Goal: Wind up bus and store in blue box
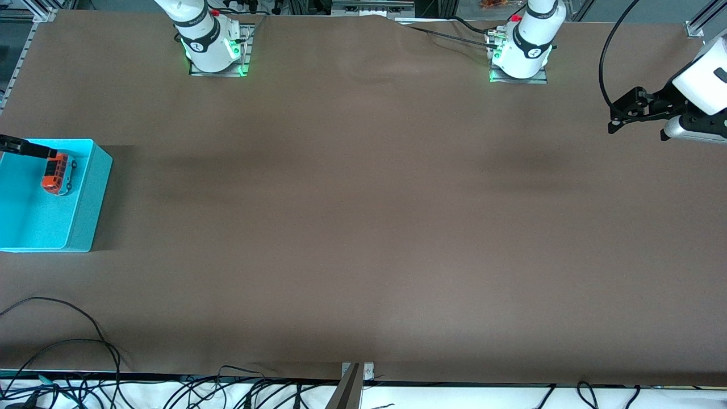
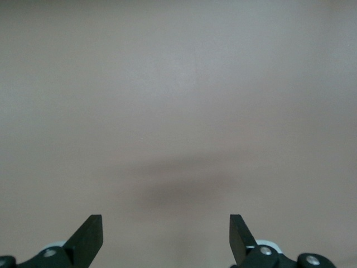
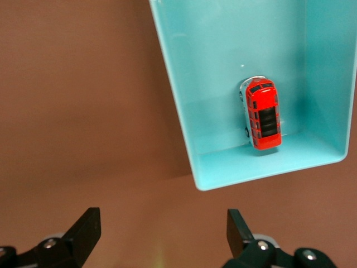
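Bus [image 3: 263, 115] lies in blue box [image 3: 223, 84], against its end wall.

- The blue box [image 1: 85, 193] is cut off by the front view's edge at the right arm's end of the tabletop [image 1: 363, 227]; one end is out of sight.
- A dark finger of the right hand [image 1: 25, 149] enters from that edge; the rest is cut off.
- The left hand [image 1: 636, 111] is partly cut off at the other edge.
- The bus [image 1: 58, 172] is small there but shows wheels.
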Motion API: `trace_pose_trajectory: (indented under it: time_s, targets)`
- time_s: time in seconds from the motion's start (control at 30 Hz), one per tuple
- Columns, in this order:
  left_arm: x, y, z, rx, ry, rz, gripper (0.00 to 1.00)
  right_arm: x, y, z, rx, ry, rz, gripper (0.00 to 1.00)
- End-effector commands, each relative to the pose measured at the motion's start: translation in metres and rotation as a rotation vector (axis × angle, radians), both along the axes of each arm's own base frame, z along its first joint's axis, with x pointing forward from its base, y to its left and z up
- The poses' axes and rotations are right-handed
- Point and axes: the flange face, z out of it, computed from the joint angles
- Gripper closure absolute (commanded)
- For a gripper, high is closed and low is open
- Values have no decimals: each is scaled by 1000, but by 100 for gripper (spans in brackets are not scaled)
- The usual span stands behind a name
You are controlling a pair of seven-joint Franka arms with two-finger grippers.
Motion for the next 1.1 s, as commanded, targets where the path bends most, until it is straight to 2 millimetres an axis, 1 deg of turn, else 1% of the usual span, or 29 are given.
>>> trace_pose_trajectory:
  time_s: [0.0, 0.17, 0.2, 0.27, 0.33, 0.43, 0.5, 0.63, 0.77, 0.9, 1.07]
  targets:
    - [3, 0, 6, -10, 4, 10, 0, 0, 25, 53, 73, -20, -2, 0]
    - [3, 0, 6, -10, 4, 10, 0, -1, 51, 99, 95, -21, 32, 0]
    - [3, -1, 6, -10, 4, 8, 0, -2, 61, 108, 98, -19, 48, 0]
    - [3, 0, 6, -10, 4, 10, 0, -7, 70, 125, 101, -18, 63, 0]
    - [3, 0, 6, -10, 4, 10, 0, -9, 79, 138, 102, -19, 79, 0]
    - [3, 0, 6, -10, 4, 11, 0, -11, 100, 162, 102, -34, 116, 0]
    - [3, 0, 6, -10, 4, 10, 0, -12, 115, 175, 98, -54, 143, 0]
    - [3, 0, 6, -10, 4, 11, 0, -14, 141, 188, 90, -76, 151, 0]
    - [3, 0, 6, -10, 4, 10, 0, -12, 177, 193, 106, -89, 146, 0]
    - [3, 0, 6, -10, 4, 11, 0, -10, 210, 199, 95, -107, 98, 0]
    - [3, 0, 6, -10, 4, 10, 0, -6, 243, 205, 71, -156, 37, 0]
